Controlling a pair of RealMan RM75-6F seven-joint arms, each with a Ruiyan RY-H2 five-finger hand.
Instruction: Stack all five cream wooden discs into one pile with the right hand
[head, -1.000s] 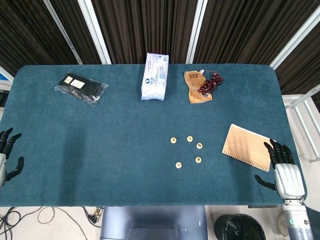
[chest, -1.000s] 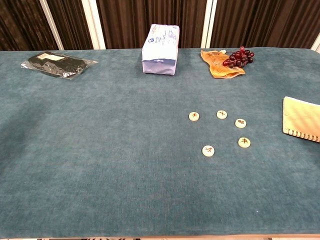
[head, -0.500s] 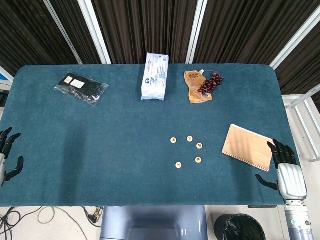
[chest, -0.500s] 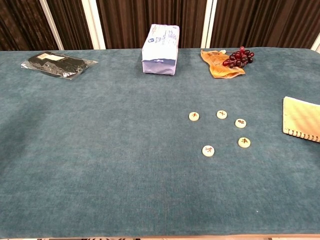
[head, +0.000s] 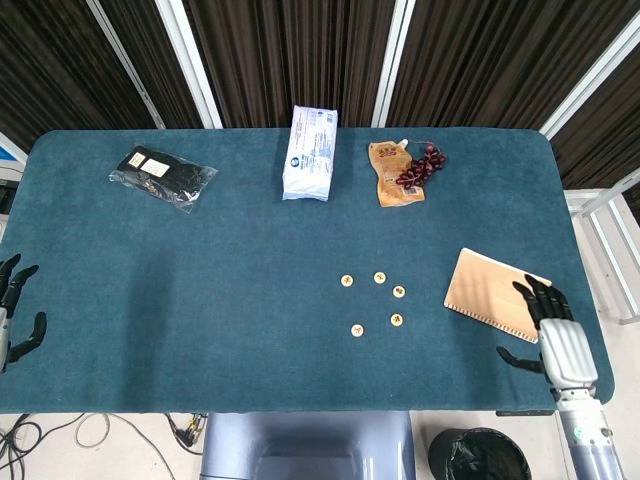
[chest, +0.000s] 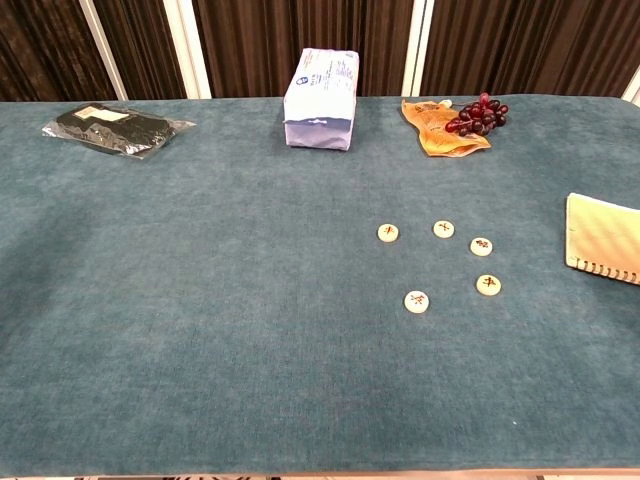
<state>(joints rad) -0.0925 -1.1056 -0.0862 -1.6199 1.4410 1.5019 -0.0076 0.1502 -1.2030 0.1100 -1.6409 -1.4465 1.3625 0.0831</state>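
Dark slatted panels with pale uprights close off the back of the scene, and below them we see a teal cloth-covered table (head: 200, 290) filling most of both views. Right of centre lie the five cream wooden discs (head: 379, 277), each flat and apart from the others in a loose ring, none stacked. In the head view our right hand (head: 553, 335) sits at the lower right of the frame, by the table's near edge, palm down with dark fingers spread and pointing up the frame, holding nothing; its fingertips reach over the far right corner of a tan spiral notebook (head: 490, 291). Our left hand (head: 14, 315) shows at the far left edge, partly cut off, fingers apart and empty. Neither hand appears in the chest view. Along the top of the table sit a black packet in clear wrap (head: 162, 176), a white tissue pack (head: 310, 152), and an orange pouch (head: 390, 175) with dark red grapes (head: 422, 166) lying against it.
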